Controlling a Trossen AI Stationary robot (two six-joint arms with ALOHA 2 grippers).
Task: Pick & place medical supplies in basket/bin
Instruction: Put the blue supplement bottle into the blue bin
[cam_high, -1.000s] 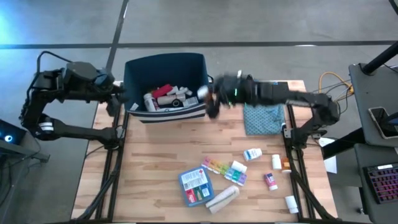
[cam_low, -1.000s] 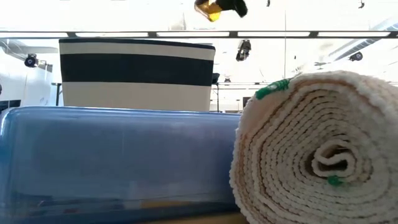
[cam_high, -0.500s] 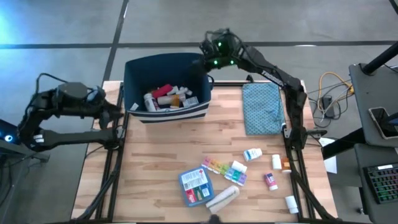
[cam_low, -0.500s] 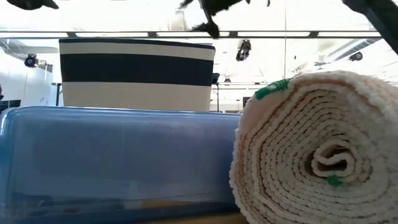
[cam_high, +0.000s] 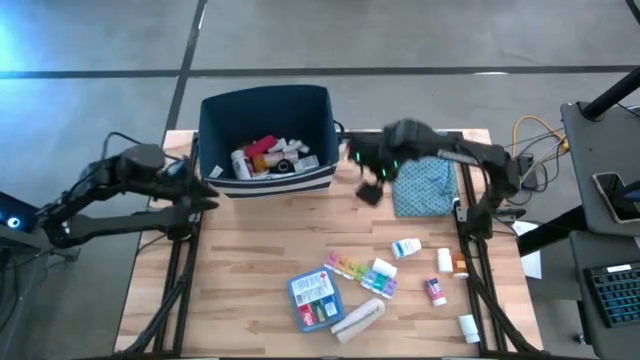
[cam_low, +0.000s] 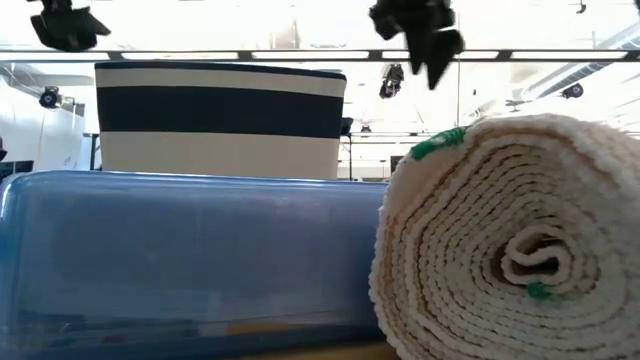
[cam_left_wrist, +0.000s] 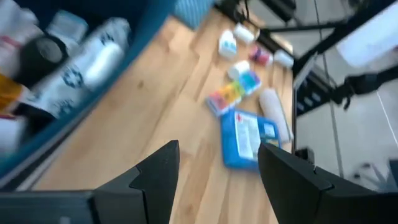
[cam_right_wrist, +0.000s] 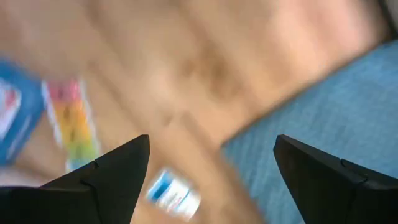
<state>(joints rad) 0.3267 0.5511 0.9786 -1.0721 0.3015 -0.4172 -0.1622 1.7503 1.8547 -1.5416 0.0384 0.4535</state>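
Observation:
The navy bin (cam_high: 262, 97) stands at the table's far side with several supplies (cam_high: 268, 155) inside. On the table lie a blue-red flat box (cam_high: 314, 296), a rainbow pill organizer (cam_high: 350, 268), a beige bandage roll (cam_high: 358, 320) and small white bottles (cam_high: 406, 247). My right gripper (cam_high: 368, 185) hovers open between the bin and the teal pouch (cam_high: 425, 185), with nothing between its fingers (cam_right_wrist: 118, 180). My left gripper (cam_high: 205, 190) is open beside the bin's near left corner. Its wrist view looks past the bin's contents (cam_left_wrist: 93, 56) to the flat box (cam_left_wrist: 249, 137).
More small bottles (cam_high: 444, 260) lie near the right edge, one (cam_high: 468, 325) at the near right corner. The low view is filled by the flat box (cam_low: 190, 260) and the bandage roll (cam_low: 510, 240), with the bin (cam_low: 220, 115) behind. Bare wood lies in front of the bin.
My right gripper, which carried an amber item at the bin's right rim, swung over the bin's far right corner, then came back toward the near edge and down between the bin and the pouch. The item no longer shows in it. My left gripper has moved toward the near edge.

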